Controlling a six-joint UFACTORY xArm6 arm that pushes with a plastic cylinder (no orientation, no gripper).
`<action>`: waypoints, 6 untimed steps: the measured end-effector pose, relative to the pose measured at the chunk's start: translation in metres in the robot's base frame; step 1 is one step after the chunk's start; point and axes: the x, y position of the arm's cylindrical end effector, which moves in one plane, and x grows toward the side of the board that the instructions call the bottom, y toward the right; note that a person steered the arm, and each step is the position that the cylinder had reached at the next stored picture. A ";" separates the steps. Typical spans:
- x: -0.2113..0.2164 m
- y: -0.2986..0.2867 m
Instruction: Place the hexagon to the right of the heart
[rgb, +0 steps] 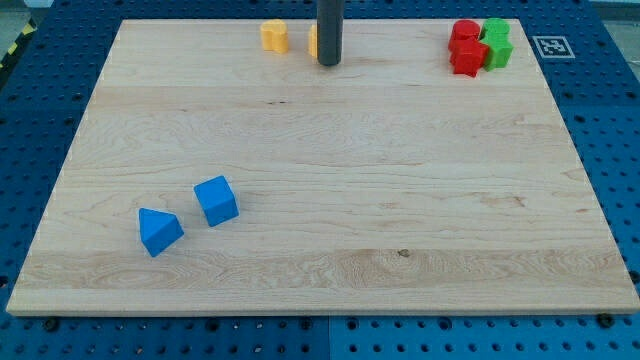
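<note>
My tip (329, 62) touches a yellow block (314, 41), beside the yellow heart (275, 36); no hand

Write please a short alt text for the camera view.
My tip rests at the top edge of a wooden board, hiding part of a yellow block; another yellow block sits left, red and green blocks top right, two blue blocks bottom left.

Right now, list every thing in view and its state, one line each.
My tip: down at the board's top edge, covering part of a yellow block.
Yellow block: left of the tip, apart.
Hidden yellow block: mostly behind the rod.
Red blocks: clustered, touching the green blocks.
Blue cube: free.
Blue triangle: free.
</note>
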 end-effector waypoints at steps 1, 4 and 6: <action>0.015 0.010; -0.032 0.029; -0.027 0.015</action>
